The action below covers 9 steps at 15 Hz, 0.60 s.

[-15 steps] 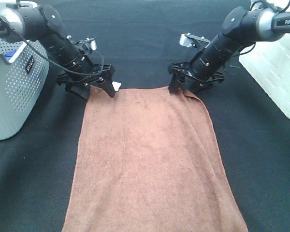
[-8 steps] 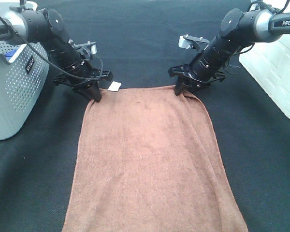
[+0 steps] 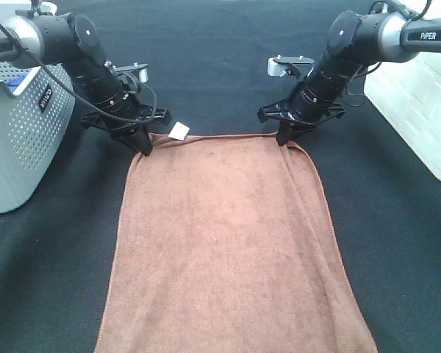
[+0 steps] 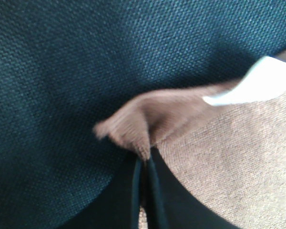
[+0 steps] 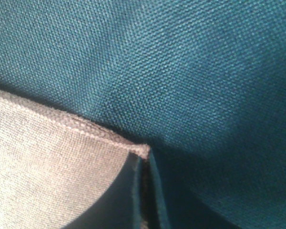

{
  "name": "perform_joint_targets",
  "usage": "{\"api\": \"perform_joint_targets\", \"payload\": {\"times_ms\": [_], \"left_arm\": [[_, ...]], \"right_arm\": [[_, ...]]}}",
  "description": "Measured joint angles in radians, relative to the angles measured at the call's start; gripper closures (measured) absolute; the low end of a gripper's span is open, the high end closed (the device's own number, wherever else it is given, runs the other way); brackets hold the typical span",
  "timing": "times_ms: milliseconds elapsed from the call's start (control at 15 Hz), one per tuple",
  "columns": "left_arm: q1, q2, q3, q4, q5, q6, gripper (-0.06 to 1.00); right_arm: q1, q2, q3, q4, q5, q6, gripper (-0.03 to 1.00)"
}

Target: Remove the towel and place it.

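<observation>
The brown fuzzy towel [image 3: 228, 243] lies spread flat on the black table, running from the far middle to the near edge. Its white tag [image 3: 179, 131] sticks out at the far left corner. My left gripper [image 3: 142, 145] is shut on the far left corner of the towel [image 4: 181, 124], with the tag [image 4: 250, 88] beside it. My right gripper [image 3: 285, 140] is shut on the far right corner of the towel [image 5: 52, 157]. Both corners are pinched between closed jaws just above the table.
A grey perforated basket [image 3: 18, 132] stands at the left with a small blue item [image 3: 15, 82] inside. A white container [image 3: 419, 95] stands at the right edge. The black tablecloth [image 3: 213, 59] covers the table.
Both grippers went from open, straddling the towel's far corners, to shut on them. The towel's far edge has stayed in about the same place and the tag has shifted a little.
</observation>
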State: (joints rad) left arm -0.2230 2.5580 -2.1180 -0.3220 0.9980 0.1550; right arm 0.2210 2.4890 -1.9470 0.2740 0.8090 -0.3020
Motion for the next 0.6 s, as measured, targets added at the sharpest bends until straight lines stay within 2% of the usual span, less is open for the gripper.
{"api": "perform_joint_targets", "payload": {"times_ms": [267,600], "left_arm": [[-0.009,0.006,-0.069,0.123,-0.01,-0.007,0.94],[-0.009,0.009,-0.196,0.172,-0.097,-0.007,0.94]], "right_arm": [[0.002,-0.011,0.007,-0.008,-0.05,-0.001,0.95],[0.005,-0.01,-0.049,-0.032,-0.255,-0.009,0.95]]}}
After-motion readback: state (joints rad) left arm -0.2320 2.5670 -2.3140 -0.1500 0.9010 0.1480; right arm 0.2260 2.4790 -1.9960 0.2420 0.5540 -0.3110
